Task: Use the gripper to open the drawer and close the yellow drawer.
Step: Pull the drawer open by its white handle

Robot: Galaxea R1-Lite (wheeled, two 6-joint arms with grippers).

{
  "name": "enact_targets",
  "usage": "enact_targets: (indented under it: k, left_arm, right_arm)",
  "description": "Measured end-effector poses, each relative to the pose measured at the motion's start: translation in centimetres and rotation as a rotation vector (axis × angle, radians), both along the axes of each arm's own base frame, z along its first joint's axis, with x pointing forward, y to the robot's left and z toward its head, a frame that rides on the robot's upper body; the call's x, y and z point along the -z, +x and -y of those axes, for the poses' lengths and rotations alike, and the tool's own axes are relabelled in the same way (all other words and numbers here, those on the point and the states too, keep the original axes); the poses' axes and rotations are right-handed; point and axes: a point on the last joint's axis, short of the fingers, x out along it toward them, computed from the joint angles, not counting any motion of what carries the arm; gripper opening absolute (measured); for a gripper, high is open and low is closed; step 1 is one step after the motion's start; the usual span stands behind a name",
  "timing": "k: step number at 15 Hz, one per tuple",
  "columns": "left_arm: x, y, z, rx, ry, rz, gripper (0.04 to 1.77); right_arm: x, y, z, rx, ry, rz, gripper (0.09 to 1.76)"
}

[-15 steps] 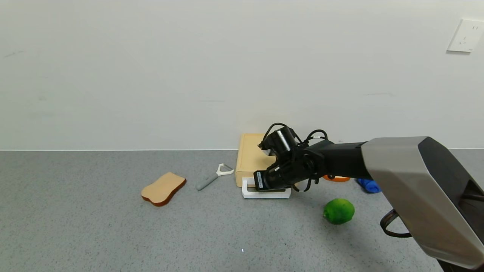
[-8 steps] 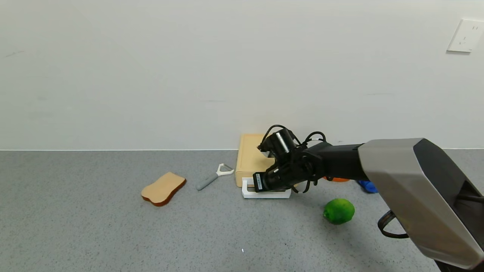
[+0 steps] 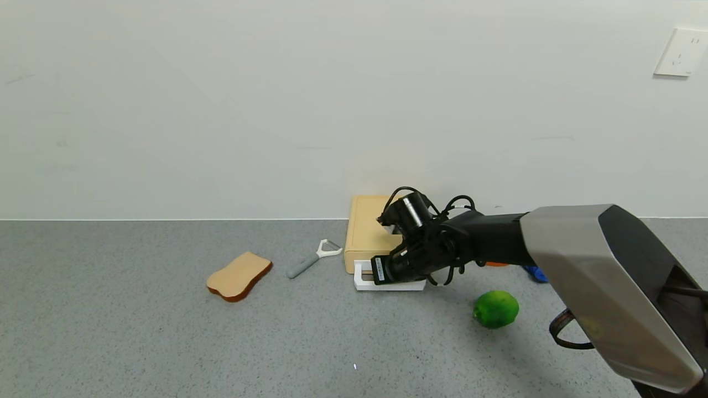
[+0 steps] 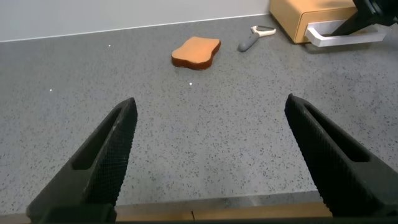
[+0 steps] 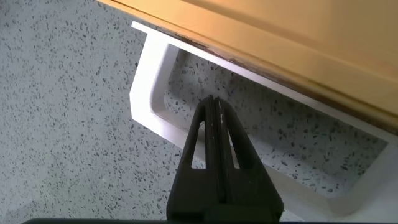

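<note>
The right gripper [image 3: 387,271] is at the front of the yellow drawer [image 3: 368,229], which sits on the table [image 3: 138,331] against the back wall, a little right of centre in the head view. The gripper is down on the white loop handle [image 3: 362,282] at the box's 6 o'clock side. In the right wrist view its jaws are pressed together with nothing between them, and their joined tip [image 5: 211,112] sits inside the handle's opening, above the bare table surface framed by the loop. The step in hand looks like hooking the handle to open the drawer. The next move probably calls for a straight pull toward 6 o'clock, keeping the tip behind the handle's front bar so it does not slip out. How far the tray already stands out is hard to judge, since the arm covers the box's right half. Behind the arm, an orange object and a blue one are mostly hidden. The left gripper [image 4: 208,162] hangs parked over bare table with jaws spread wide. A bread slice [image 3: 239,275] lies at 9 o'clock of the drawer, a peeler [image 3: 312,258] between them, a lime [image 3: 495,309] at 4 o'clock.
</note>
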Motion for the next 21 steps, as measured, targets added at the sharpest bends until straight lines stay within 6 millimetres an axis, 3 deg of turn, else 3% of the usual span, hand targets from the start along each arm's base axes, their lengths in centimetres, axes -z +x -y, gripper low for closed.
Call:
enact_targets:
  k: [11, 21]
  left_arm:
    - [0.0, 0.0, 0.0, 0.0, 0.0, 0.0, 1.72]
    - [0.0, 0.0, 0.0, 0.0, -0.004, 0.0, 1.72]
  right_arm:
    - [-0.2, -1.6, 0.4, 0.018, -0.059, -0.125, 0.12]
    - [-0.4, -5.2, -0.5, 0.003, -0.111, -0.224, 0.12]
